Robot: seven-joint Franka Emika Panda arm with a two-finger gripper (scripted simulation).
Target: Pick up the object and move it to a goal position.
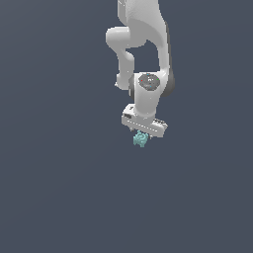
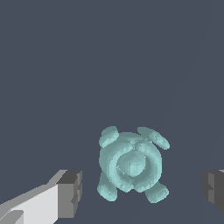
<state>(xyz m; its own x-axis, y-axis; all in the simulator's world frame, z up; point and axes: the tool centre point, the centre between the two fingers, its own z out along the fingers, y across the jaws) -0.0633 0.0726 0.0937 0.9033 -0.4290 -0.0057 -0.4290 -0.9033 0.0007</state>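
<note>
The object (image 1: 141, 139) is a tiny teal-cyan lumpy piece, a ring-like body with small knobs at its corners. In the exterior view it sits directly under the white gripper (image 1: 143, 134), whose fingers are mostly hidden behind the hand. In the wrist view the object (image 2: 131, 164) lies between the two dark-padded fingertips (image 2: 71, 194), with a clear gap on each side. The gripper (image 2: 142, 192) is open and touches nothing. One finger shows only at the picture's edge.
The white arm (image 1: 148, 49) comes down from the top of the exterior view. A plain dark grey-blue surface (image 1: 59, 188) lies all around, with no other objects or goal marker in view.
</note>
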